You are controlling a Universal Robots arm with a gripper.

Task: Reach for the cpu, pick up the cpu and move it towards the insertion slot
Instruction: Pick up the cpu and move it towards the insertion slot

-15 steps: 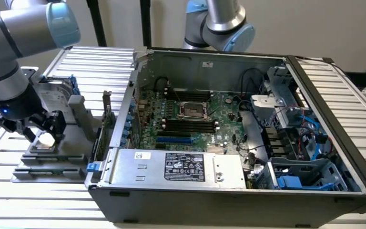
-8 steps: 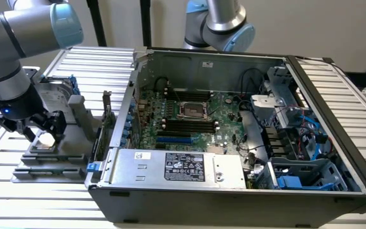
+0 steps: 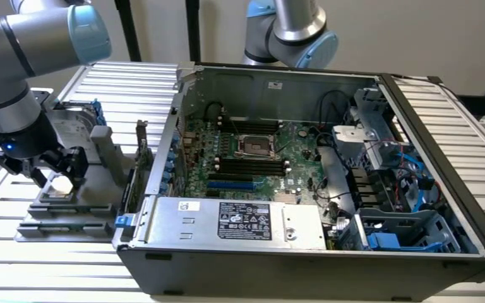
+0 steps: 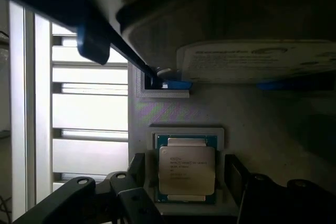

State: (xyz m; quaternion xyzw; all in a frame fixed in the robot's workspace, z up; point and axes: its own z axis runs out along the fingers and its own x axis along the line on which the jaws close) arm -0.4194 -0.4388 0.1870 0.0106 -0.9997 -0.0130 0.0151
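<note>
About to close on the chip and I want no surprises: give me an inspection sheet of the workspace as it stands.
Surface: slatted metal table, carrying a grey fixture and an open computer case.
Job's things: cpu lies flat in its fixture pocket; insertion slot sits on the motherboard inside the case, dark centre showing.
Clutter: hard drive with blue brackets, on the fixture beside the cpu.
Grippers: gripper open over the cpu, fingers either side, apart from it.
Cables: black and blue cables inside the case; none by the cpu.
Surroundings: another robot arm behind the case.
</note>
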